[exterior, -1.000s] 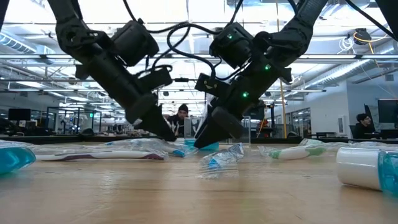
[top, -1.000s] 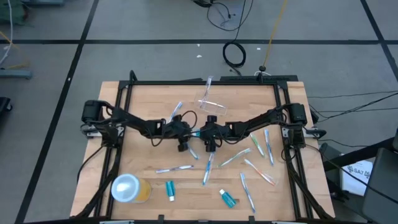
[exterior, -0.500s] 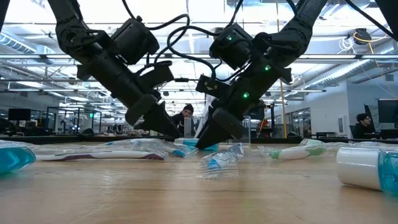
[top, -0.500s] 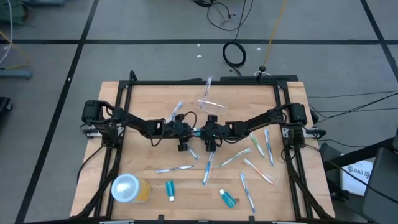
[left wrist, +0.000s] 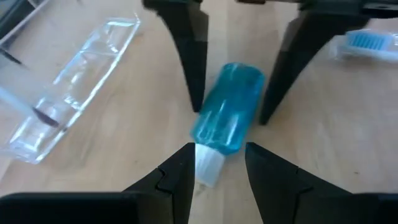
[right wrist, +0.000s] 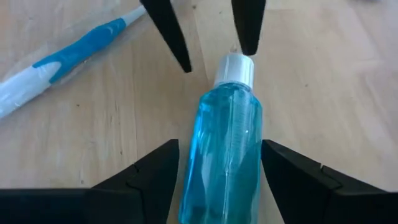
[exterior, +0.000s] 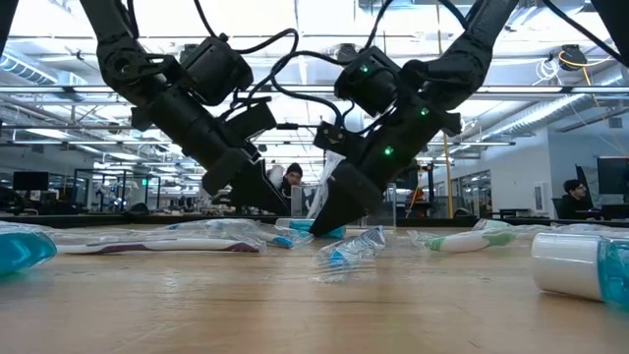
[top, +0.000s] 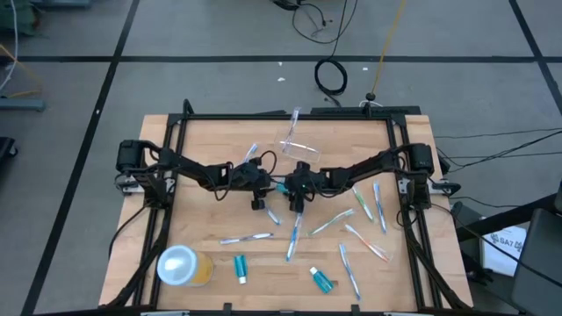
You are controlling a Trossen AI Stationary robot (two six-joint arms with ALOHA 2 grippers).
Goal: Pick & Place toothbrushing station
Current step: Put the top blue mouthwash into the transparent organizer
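1. Right gripper (right wrist: 214, 171) is at the middle of the worktop (top: 211, 211), its fingers spread on either side of a teal tube (right wrist: 227, 143); they flank the tube's body, and it cannot be told whether they touch it.
2. Left gripper (left wrist: 214, 168) faces it from the other side, fingers parted around the tube's white cap (left wrist: 208, 167), released.
3. The tube lies flat on the wood between the two grippers.
4. A clear plastic tray (top: 297, 145) lies just behind the grippers, toward the far edge.
5. Toothbrushes (top: 292, 239) lie scattered over the near and right parts of the worktop.
6. Two more teal tubes (top: 323, 280) rest near the front edge.
7. An orange-yellow cup with a white lid (top: 181, 265) stands at the front left corner.
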